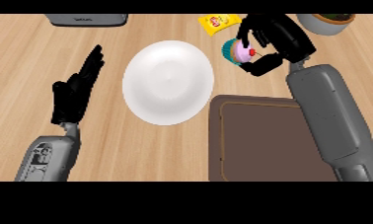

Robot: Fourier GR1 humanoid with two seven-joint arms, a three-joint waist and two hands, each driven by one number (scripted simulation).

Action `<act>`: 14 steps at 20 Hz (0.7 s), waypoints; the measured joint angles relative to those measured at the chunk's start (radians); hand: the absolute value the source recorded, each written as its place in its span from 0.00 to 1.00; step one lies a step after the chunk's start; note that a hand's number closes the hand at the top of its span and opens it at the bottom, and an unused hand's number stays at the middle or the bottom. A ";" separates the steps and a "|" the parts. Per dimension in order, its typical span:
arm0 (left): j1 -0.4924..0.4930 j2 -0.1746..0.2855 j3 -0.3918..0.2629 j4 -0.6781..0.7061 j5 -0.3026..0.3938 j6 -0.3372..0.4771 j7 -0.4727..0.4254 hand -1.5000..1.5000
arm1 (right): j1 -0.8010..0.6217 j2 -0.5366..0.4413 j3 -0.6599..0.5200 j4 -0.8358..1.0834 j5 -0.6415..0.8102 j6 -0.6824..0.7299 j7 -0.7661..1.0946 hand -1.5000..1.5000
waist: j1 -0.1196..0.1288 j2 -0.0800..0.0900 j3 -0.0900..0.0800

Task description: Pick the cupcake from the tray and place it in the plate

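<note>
Nearest the lower edge, a dark brown tray with a raised rim lies on the wooden counter at the right, the robot's grey right forearm crossing its right side. At the left, the left hand rests open, its fingers straight, held close together and pointing toward the far edge, well apart from everything else. A round white plate sits mid-counter between the two arms, just beside the tray's far left corner. Beyond the tray, the right hand curls its fingers and thumb round the cupcake, which shows a teal wrapper, pink frosting and a red cherry. The cupcake is off the tray, just to the right of the plate's rim; whether it touches the counter cannot be told. Farther back, a yellow snack bag lies close behind the cupcake. A grey appliance is cut off at the far left, and a grey pot with dark contents stands at the far right.
</note>
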 measured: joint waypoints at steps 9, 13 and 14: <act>0.009 -0.004 0.005 -0.019 0.001 -0.012 0.011 0.50 | -0.077 0.190 0.097 0.089 0.020 -0.021 0.113 1.00 | 0.006 0.002 0.000; -0.005 -0.015 0.000 -0.006 -0.006 -0.009 0.010 0.50 | -0.135 0.226 0.187 0.191 0.009 -0.090 0.160 1.00 | 0.013 0.004 0.000; -0.005 -0.018 -0.004 -0.003 -0.012 -0.007 0.003 0.50 | -0.146 0.230 0.223 0.215 0.015 -0.119 0.175 1.00 | 0.017 0.005 0.000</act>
